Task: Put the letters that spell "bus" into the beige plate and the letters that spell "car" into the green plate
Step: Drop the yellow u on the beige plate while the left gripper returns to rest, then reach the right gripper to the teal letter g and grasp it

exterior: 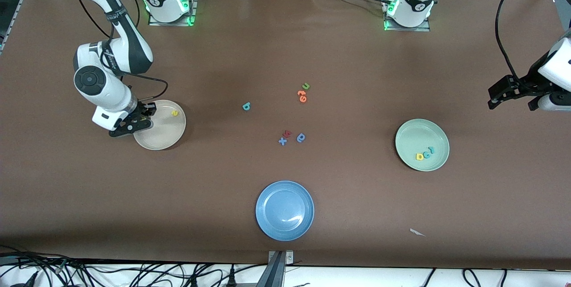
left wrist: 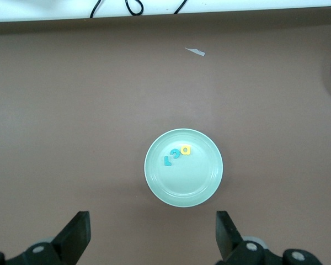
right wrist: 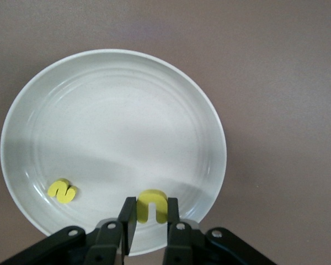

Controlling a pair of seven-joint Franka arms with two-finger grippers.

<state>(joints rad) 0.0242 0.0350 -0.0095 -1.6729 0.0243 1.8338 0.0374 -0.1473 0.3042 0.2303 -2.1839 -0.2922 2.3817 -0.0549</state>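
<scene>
Right gripper (exterior: pixel 142 119) is over the beige plate (exterior: pixel 167 137) at the right arm's end of the table, and the front view shows its fingers over the plate's edge. The yellow "s" (exterior: pixel 174 113) already lies in that plate. The teal "b" (exterior: pixel 246 106) sits mid-table, well apart from it. The green plate (exterior: pixel 435 162) holds the yellow "a" (exterior: pixel 419 156), teal "c" (exterior: pixel 427 155) and teal "r" (exterior: pixel 431 149). The left gripper (exterior: pixel 513 95) waits in the air near the left arm's end.

Left wrist view: its jaws stand wide, nothing in them, the green plate below.

Right wrist view: the jaws are pinched narrow on the yellow "u" (right wrist: pixel 152 205), just over the plate's rim. My guess is that if it lets go here, the foam could stick to a pad or bounce off the rim.
</scene>
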